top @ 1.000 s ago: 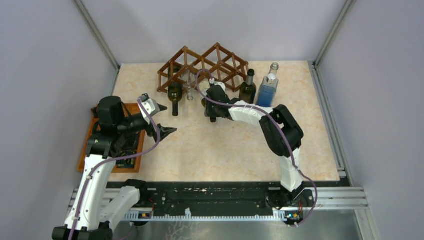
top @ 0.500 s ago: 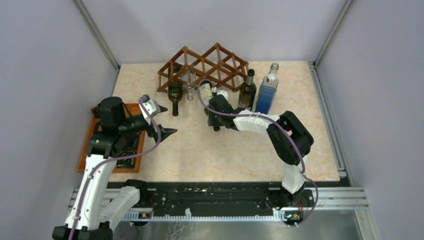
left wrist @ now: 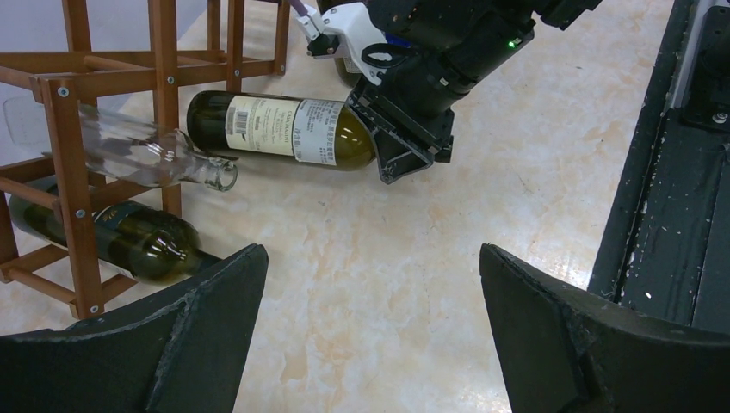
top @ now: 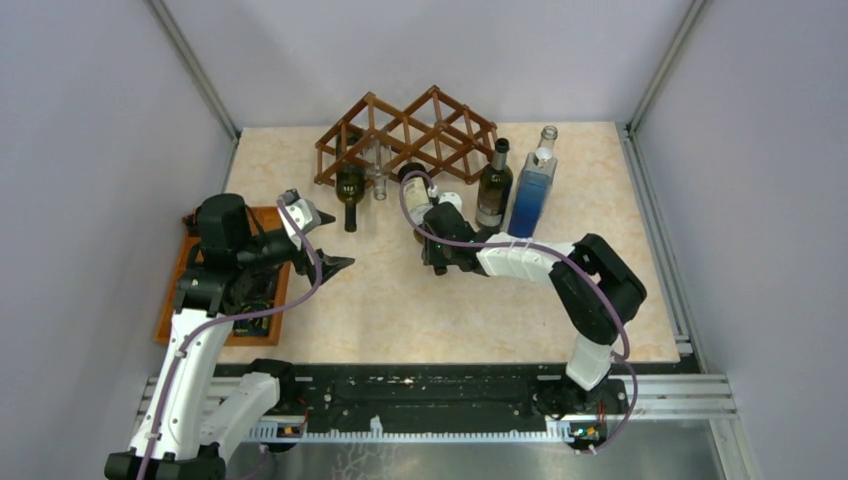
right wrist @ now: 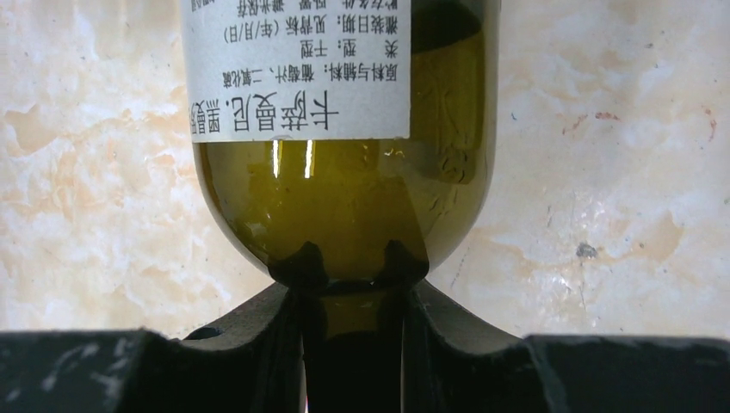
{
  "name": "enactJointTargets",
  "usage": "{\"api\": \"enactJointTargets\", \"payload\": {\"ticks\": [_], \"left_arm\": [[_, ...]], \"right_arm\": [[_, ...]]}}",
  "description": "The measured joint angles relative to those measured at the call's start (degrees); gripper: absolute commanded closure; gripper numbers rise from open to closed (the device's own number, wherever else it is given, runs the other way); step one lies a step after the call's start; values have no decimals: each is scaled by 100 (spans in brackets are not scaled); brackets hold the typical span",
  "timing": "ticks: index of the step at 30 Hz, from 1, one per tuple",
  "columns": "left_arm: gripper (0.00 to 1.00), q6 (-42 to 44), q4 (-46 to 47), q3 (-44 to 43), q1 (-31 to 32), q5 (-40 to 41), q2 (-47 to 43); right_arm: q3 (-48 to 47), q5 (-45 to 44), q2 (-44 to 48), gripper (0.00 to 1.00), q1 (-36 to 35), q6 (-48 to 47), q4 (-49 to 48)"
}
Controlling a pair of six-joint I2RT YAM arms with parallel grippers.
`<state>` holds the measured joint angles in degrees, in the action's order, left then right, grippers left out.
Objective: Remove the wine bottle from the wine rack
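The brown wooden lattice wine rack (top: 405,128) stands at the back of the table and shows at the left of the left wrist view (left wrist: 73,146). A green wine bottle with a white label (top: 413,190) lies horizontal in front of it, base toward the rack, and also shows in the left wrist view (left wrist: 275,129). My right gripper (top: 428,222) is shut on its neck, with the bottle's shoulder (right wrist: 344,189) just ahead of the gripper (right wrist: 351,258). My left gripper (top: 333,238) is open and empty above the table, left of the bottle, its jaws wide apart (left wrist: 370,251).
A dark bottle (top: 350,190) and a clear bottle (top: 378,180) lie in the rack's lower cells, necks pointing out. A dark bottle (top: 495,178) and a blue bottle (top: 534,180) stand right of the rack. An orange-brown tray (top: 172,292) sits under the left arm.
My right gripper has drawn the green bottle toward the near side, out of the rack cell, and its arm has folded back to the right. The left arm has not moved.
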<state>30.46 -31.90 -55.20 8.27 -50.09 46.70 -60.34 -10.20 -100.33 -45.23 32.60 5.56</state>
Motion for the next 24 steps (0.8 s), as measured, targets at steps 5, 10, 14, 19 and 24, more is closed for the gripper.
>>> {"api": "enactJointTargets", "payload": {"ticks": [5,10,14,19,24], "left_arm": [[1,0,2,2,0,-2,-2],[1,0,2,17,0,-2,-2],[1,0,2,20,0,-2,-2],[1,2,2,20,0,-2,-24],[1,2,2,20,0,-2,-31]], "right_arm": [[116,9,256,100,0,4,31],[166,33,455,100,-22,2,24],[238,42,509,100,-85,0,-39],[422,61,514,100,-192,7,-20],[487,61,520,100,-219,4,39]]}}
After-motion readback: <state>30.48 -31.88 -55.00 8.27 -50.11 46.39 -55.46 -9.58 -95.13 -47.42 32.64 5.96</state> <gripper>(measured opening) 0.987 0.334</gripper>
